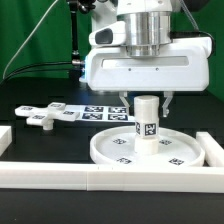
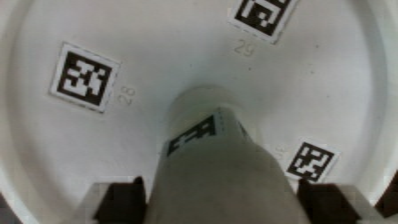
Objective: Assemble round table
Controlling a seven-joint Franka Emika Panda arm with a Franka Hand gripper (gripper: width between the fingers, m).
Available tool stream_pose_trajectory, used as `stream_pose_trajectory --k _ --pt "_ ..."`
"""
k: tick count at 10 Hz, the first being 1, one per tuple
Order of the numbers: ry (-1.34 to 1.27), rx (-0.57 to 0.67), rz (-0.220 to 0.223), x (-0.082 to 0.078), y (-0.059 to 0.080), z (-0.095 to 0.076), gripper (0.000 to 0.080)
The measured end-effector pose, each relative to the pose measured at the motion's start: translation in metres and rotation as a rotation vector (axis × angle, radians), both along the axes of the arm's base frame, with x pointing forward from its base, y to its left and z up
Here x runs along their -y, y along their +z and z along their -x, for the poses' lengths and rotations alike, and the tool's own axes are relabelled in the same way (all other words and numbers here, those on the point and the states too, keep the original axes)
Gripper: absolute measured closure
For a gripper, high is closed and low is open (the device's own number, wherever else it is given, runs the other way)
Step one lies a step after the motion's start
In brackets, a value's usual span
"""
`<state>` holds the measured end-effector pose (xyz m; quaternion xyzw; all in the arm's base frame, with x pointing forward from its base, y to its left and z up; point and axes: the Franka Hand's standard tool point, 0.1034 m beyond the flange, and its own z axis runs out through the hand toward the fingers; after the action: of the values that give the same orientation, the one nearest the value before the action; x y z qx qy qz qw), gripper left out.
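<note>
Front white bar (image 1: 100,180): edged the desk. Behind it, round disc (image 1: 100,152) with leg (image 1: 146,125) upright at its centre. End effector (image 1: 146,104): closed, gripping the leg top. Step, I judged: seating the leg. Next: fetching the foot piece (image 1: 42,118), lying toward the exterior view's left.

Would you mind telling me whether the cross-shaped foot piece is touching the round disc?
Apart. In the exterior view, the cross-shaped foot piece lies toward the exterior view's left, with black table showing between it and the round disc.
</note>
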<state>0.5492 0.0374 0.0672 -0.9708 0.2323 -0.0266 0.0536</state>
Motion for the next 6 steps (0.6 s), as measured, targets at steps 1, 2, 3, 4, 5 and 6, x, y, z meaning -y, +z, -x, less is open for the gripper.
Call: stream_pose_trajectory --k 1,2,3,4,5,6 --pt "-0.13 -0.006 -0.008 -0.0013 -0.0002 0.0004 0.0392" --pt "-0.275 -0.019 -0.021 -0.0028 -0.0005 0.0006 0.0392" --pt "-0.419 -0.023 -0.037 -0.0046 -0.0004 -0.0007 0.0392" --pt "-0.487 -0.026 -0.039 -0.0046 -0.0002 -0.001 0.0392" --pt "-0.514 -0.031 -0.049 -0.0046 -0.0004 -0.0007 0.0392" --pt "-0.597 -0.04 -0.067 -0.0049 -0.0004 -0.0007 0.0392"
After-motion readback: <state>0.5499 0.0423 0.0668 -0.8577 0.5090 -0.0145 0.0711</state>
